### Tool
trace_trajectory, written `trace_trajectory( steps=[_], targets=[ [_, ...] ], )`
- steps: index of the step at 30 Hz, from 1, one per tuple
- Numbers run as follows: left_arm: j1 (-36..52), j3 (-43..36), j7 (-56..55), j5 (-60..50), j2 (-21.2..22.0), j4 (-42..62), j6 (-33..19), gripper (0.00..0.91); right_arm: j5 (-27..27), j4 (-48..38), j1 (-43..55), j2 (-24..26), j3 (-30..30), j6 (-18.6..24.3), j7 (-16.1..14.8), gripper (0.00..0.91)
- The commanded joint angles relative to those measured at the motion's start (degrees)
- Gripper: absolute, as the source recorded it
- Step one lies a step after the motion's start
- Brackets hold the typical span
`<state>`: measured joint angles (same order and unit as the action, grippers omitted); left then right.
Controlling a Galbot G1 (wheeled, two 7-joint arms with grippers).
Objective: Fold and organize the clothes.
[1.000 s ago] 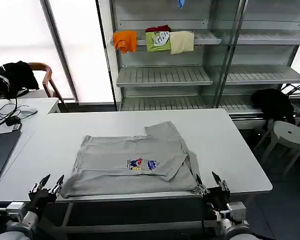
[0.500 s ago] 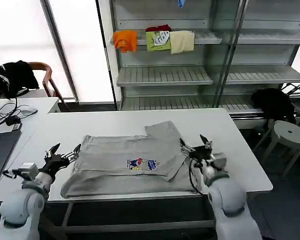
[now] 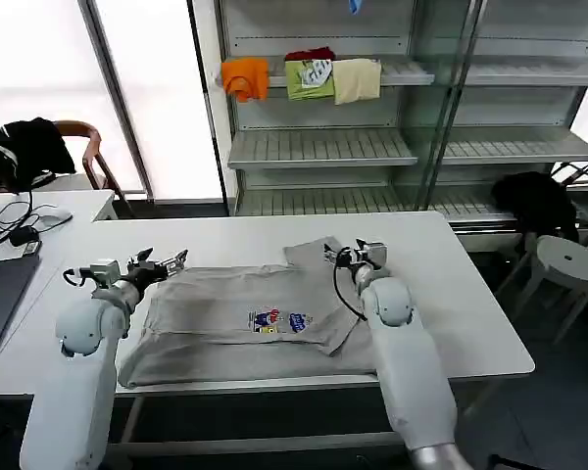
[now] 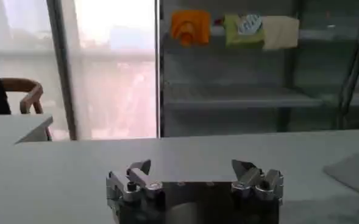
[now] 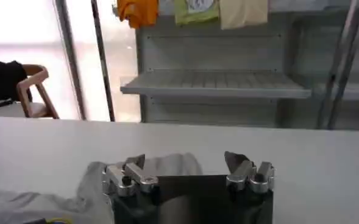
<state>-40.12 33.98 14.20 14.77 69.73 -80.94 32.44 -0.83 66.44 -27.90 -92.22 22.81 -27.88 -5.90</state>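
soft shirt flat on the table, both grippers open at its far corners

the grey shirt lies partly folded on the white table, chest print facing up, one sleeve sticking out toward the shelves. it looks like thin cotton: light, limp, with no stiffness to hold a fold, so it will likely sag and drag wherever it is not supported. the best hold is probably a pinch through doubled fabric at an edge or corner, both sides lifted together so the cloth does not twist.

the left gripper hovers at the shirt's far left corner with its fingers spread and nothing between them. the right gripper sits over the protruding sleeve near the far right corner, fingers likewise apart and empty.

the head view gives the whole layout: shirt outline, print, both arms, and the folded orange, green and cream garments on the shelf behind. the right wrist view adds a close look at the rumpled sleeve lying right under its fingers. the left wrist view shows bare table ahead of its fingers, with a grey cloth edge off to one side.
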Motion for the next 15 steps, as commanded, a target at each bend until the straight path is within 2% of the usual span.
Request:
trace_trajectory(
  steps=[1, 7, 15],
  targets=[
    [6.5, -2.6, 1.5, -3.8, 1.0, 11.9, 0.6, 0.907, 2.7, -12.9, 6.6, -2.6, -0.1, 2.6, -0.4, 0.907],
    [6.9, -2.1, 2.0, -5.3, 1.1, 14.3, 0.5, 0.907, 2.6, -15.2, 7.9, -2.3, 0.6, 3.2, 1.1, 0.897],
    [7.6, -2.0, 2.1, -8.0, 0.9, 16.4, 0.1, 0.907, 3.2, -15.6, 7.8, -1.8, 0.3, 3.1, 0.9, 0.897]
  ],
)
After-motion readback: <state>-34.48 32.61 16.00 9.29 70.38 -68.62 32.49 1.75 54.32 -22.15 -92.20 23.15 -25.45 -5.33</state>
